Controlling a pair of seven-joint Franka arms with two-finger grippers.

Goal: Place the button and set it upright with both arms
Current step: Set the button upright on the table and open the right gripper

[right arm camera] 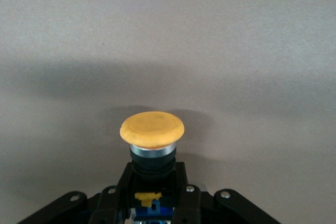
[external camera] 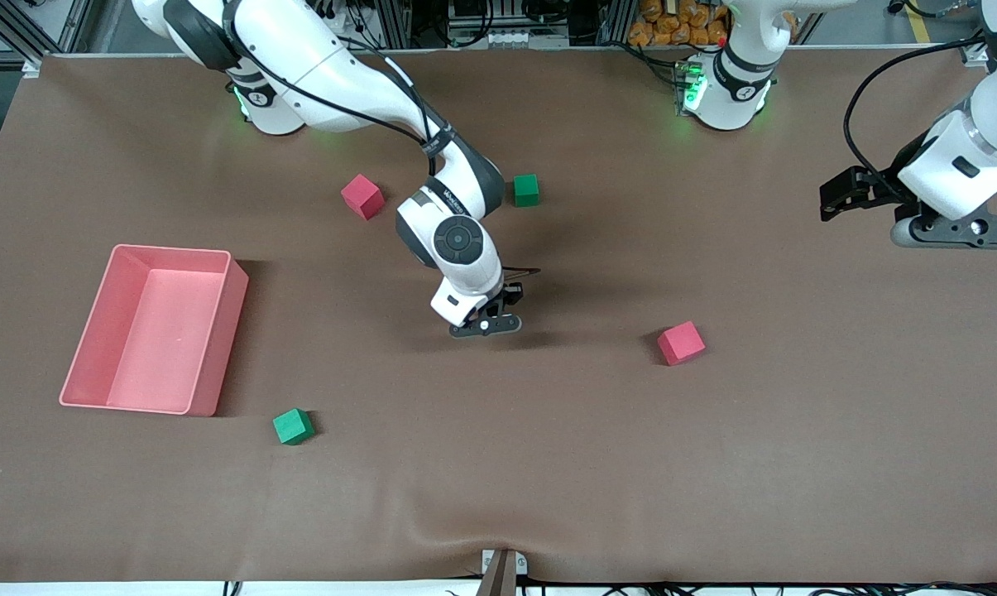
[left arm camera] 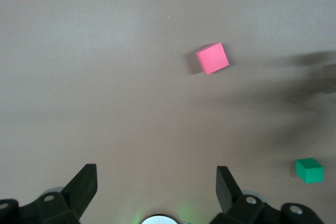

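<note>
My right gripper (external camera: pixel 508 300) hangs low over the middle of the table and is shut on the button. In the right wrist view the button's round orange cap (right arm camera: pixel 152 128) sticks out past the fingers, and its black body with blue and yellow bits sits clamped between them (right arm camera: pixel 152 174). The button itself is hidden in the front view. My left gripper (external camera: pixel 833 199) is held up over the left arm's end of the table, open and empty (left arm camera: pixel 156 177). The left arm waits.
A pink cube (external camera: pixel 680 342) (left arm camera: pixel 212 58) lies beside the right gripper toward the left arm's end. Another pink cube (external camera: pixel 362 196) and a green cube (external camera: pixel 525 189) (left arm camera: pixel 309 170) lie nearer the bases. A green cube (external camera: pixel 293 426) sits beside a pink bin (external camera: pixel 155 331).
</note>
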